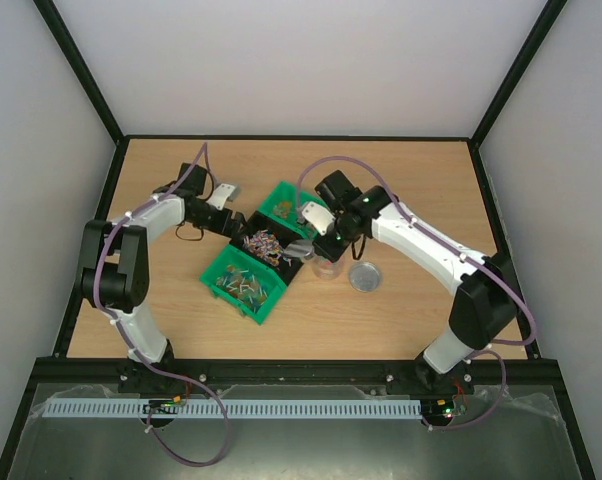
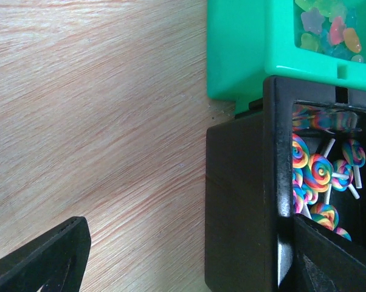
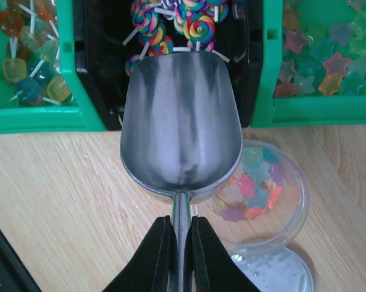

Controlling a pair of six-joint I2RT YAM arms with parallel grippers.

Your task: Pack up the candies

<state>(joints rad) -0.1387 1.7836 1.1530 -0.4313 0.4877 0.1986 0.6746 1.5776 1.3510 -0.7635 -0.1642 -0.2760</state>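
— Where are the candies?

— The small star-shaped candies in mixed colours [image 3: 251, 187] lie in a shallow layer in the clear round plastic tub [image 3: 294, 212]. The tub stands on the wooden tabletop [image 3: 61, 201], just in front of the bins. More of the same stars fill the green plastic bin [image 3: 317, 111] at the right edge of the right wrist view.

— And the right hand?

— The right hand [image 3: 181, 224] has its two black fingers pinched onto the thin handle of the silver metal scoop [image 3: 180, 115]. The scoop's bowl is empty. Its tip reaches over the near wall of the black plastic bin [image 3: 101, 73], just short of the rainbow swirl lollipops [image 3: 198, 27] inside, and its rear edge overlaps the tub's rim.

— The lid?

— The round silver lid [image 3: 274, 275] lies flat on the tabletop, close against the tub. Whether they touch, I cannot tell.

— What of the left hand?

— The left hand [image 2: 189, 228] is spread wide with nothing gripped. One finger hangs over bare wood and the other is over the black bin's inside. The bin's side wall stands between them, close to the inner finger.
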